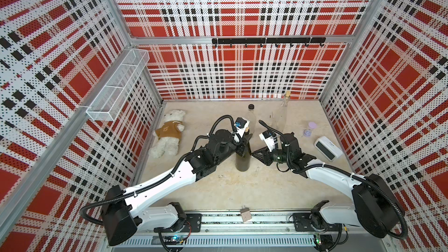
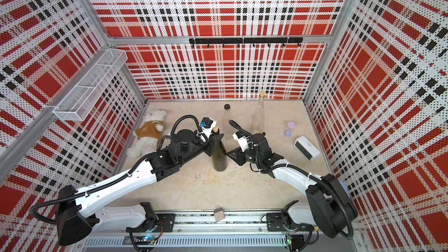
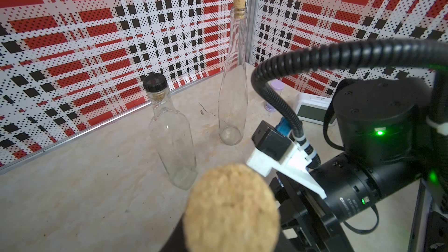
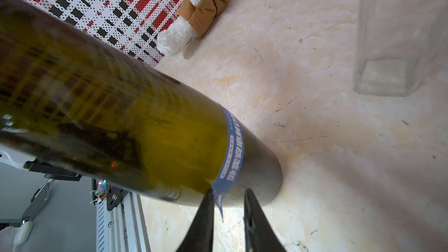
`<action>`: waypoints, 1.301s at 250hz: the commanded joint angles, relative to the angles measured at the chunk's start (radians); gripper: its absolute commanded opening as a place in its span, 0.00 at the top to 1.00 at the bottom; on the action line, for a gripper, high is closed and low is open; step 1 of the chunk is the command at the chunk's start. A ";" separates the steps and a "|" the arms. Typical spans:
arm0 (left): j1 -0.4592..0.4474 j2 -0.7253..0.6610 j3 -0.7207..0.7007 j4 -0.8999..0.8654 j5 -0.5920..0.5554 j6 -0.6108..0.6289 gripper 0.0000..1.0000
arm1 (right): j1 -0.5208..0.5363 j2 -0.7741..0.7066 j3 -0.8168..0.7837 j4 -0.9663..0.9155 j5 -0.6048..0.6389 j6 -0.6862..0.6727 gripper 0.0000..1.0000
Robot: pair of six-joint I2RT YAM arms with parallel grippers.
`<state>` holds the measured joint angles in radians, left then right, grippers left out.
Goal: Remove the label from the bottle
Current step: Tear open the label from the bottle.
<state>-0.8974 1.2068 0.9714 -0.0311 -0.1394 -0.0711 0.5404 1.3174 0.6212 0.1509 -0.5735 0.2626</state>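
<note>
A dark green bottle point(image 1: 243, 161) point(image 2: 220, 161) with a cork point(image 3: 231, 209) stands upright mid-table. My left gripper point(image 1: 246, 141) point(image 2: 217, 139) is shut on its neck; in the left wrist view the blurred cork hides the jaws. A blue label point(image 4: 232, 149) bands the bottle near its base, and its loose pointed end hangs off the glass. My right gripper point(image 4: 228, 191) point(image 1: 252, 152) is at the bottle's lower right side. Its jaws stand a narrow gap apart, with the label's loose end between them, lying against one finger point(image 4: 206, 204).
Behind stand a clear black-capped bottle point(image 1: 251, 120) and a tall clear corked bottle point(image 1: 283, 112). A teddy bear point(image 1: 168, 134) lies at the left. A purple hourglass point(image 1: 309, 128) and a white clock point(image 1: 327, 150) are at the right. A wire basket point(image 1: 118, 86) hangs on the left wall.
</note>
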 commanded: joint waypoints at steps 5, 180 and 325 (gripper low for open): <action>0.000 -0.013 0.001 -0.013 0.020 -0.024 0.98 | 0.012 0.019 0.022 0.072 -0.008 0.004 0.77; 0.000 0.001 0.003 -0.013 0.024 -0.024 0.98 | 0.031 -0.004 0.009 0.056 -0.002 0.007 0.73; 0.000 0.003 0.002 -0.013 0.029 -0.030 0.98 | 0.034 -0.020 -0.005 0.073 -0.008 0.020 0.98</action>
<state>-0.8932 1.2053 0.9714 -0.0349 -0.1440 -0.0727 0.5644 1.3209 0.6209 0.1745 -0.5674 0.2844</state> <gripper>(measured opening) 0.319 0.065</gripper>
